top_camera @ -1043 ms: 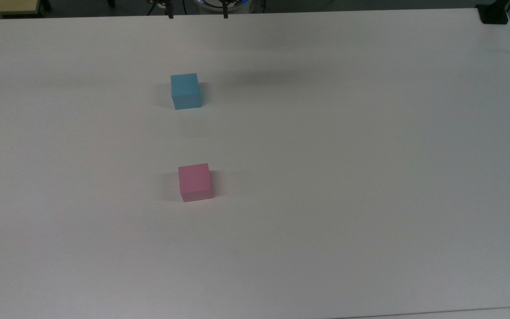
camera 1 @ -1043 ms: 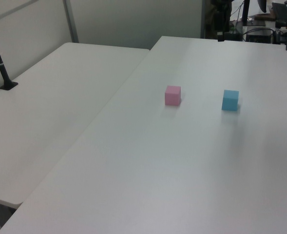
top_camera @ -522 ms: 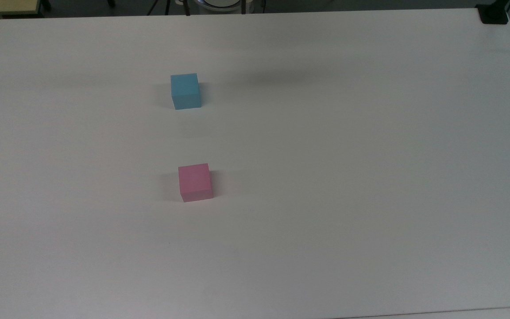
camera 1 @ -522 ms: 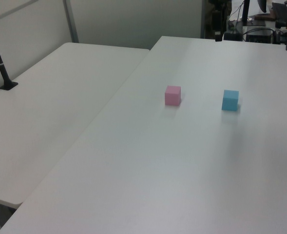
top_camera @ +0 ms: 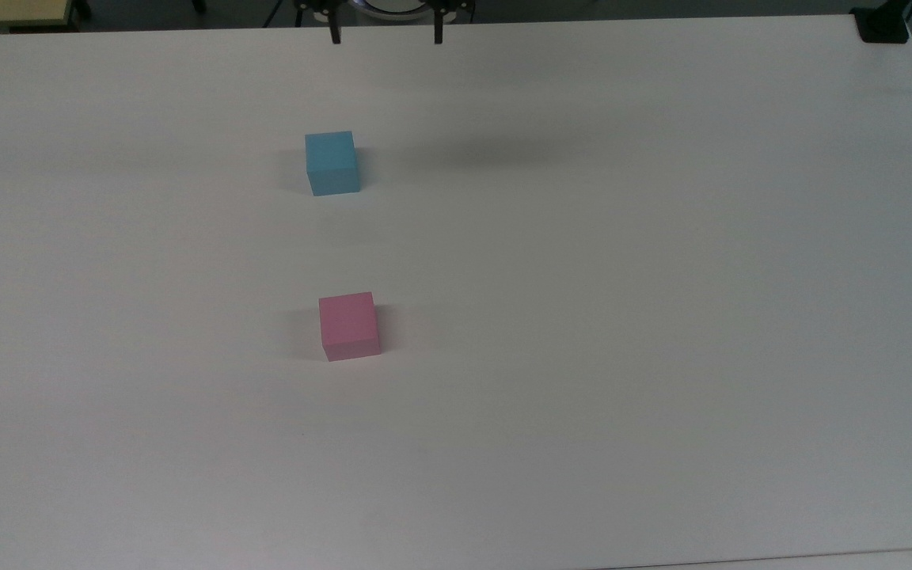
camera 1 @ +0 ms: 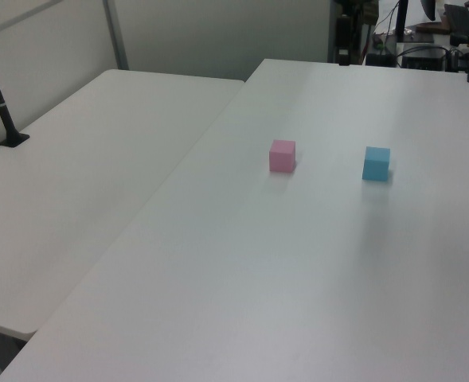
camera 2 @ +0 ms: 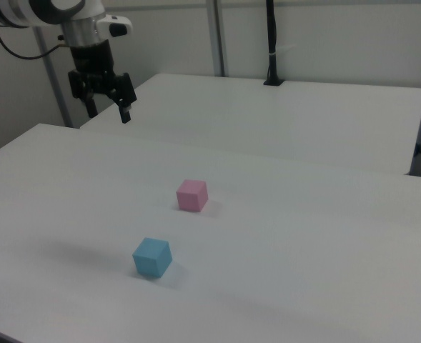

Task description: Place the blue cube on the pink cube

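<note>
The light blue cube [top_camera: 332, 163] rests on the white table [top_camera: 622, 317], with the pink cube [top_camera: 349, 325] below it in the top view and a clear gap between them. In the right view the blue cube [camera 2: 151, 257] is nearer the camera and the pink cube [camera 2: 192, 195] lies beyond it. In the left view the pink cube [camera 1: 282, 156] sits left of the blue cube [camera 1: 376, 163]. My gripper [camera 2: 109, 112] hangs open and empty, high above the table's far left in the right view. Its fingertips [top_camera: 336, 36] show at the top view's upper edge, above the blue cube.
A second white table [camera 2: 281, 114] adjoins this one. On it a black pole [camera 2: 271, 43] stands clamped to its edge. A black clamp [top_camera: 883, 24] sits at the table's corner at the top view's upper right. Dark equipment [camera 1: 425, 32] stands beyond the table's far end.
In the top view my gripper's fingertips have shifted to the right along the upper edge and sit slightly lower. Both cubes are where they were.
</note>
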`<act>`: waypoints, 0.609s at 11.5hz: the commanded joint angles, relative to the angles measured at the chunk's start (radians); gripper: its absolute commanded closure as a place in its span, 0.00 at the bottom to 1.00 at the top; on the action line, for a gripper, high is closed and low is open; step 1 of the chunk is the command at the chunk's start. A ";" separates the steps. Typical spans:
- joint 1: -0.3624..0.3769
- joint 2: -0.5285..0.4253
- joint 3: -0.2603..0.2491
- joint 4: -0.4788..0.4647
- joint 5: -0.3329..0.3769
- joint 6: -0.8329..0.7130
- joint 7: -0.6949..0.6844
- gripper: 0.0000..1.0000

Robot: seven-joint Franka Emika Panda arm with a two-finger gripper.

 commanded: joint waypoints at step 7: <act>0.009 0.009 0.008 -0.021 -0.008 -0.005 0.042 0.00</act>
